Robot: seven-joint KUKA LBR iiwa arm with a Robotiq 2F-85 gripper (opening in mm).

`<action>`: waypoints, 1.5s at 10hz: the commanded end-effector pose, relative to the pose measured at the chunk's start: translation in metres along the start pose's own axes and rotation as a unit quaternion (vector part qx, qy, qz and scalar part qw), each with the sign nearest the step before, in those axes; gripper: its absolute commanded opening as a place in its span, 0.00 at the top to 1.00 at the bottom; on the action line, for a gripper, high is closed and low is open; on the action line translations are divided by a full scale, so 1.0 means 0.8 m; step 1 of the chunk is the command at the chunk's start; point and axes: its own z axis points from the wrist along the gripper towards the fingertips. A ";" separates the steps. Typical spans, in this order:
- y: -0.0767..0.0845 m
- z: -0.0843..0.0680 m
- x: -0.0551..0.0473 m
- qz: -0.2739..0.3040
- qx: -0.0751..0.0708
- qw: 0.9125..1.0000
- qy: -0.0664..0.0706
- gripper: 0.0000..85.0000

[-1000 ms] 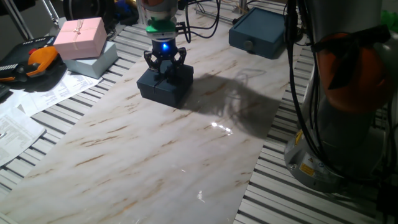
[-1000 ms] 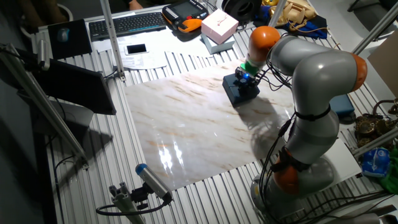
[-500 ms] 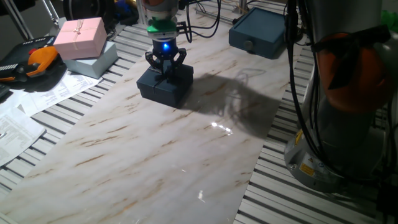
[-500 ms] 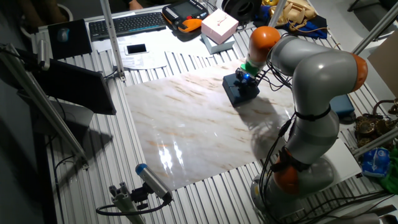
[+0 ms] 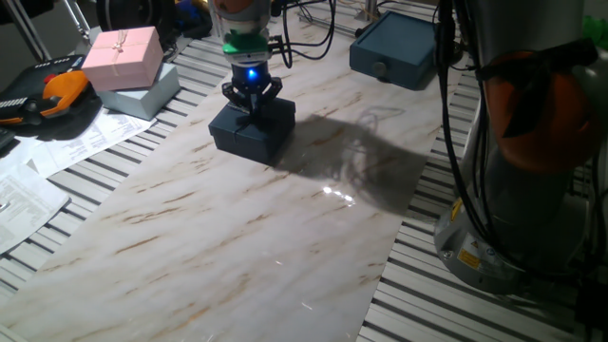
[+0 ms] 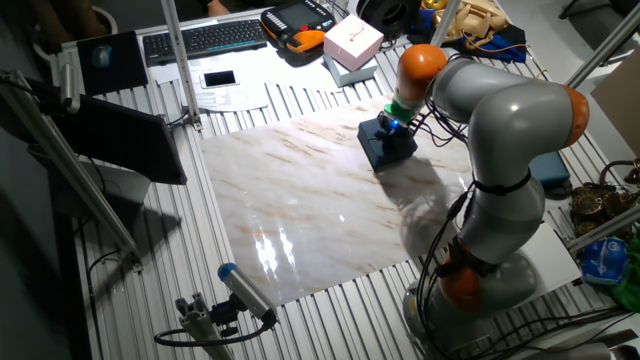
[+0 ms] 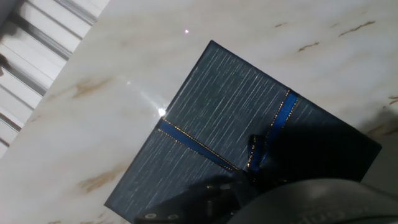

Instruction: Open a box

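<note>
Now | the box (image 5: 252,127) is sitting lid-on in the upper middle of the frame on the table (image 5: 285,228) | my fingers (image 5: 253,98) are closing around its ribbon (image 7: 273,134) bow, spread narrowly | risk: pinching only the bow, so the whole box is lifting or tipping.

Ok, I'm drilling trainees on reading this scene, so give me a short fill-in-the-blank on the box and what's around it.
1. The lid of the navy box is ____ the box.
2. The gripper is directly ____ the navy box.
3. The ribbon on the lid is ____ with gold edging.
4. The pink gift box rests on a pale ____ box.

Missing words: on; above; blue; blue
</note>
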 end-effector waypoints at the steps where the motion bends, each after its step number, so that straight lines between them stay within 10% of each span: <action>1: -0.001 0.000 0.000 -0.004 -0.003 1.000 0.004 1.00; 15: -0.012 -0.039 -0.010 0.083 0.011 0.996 -0.011 1.00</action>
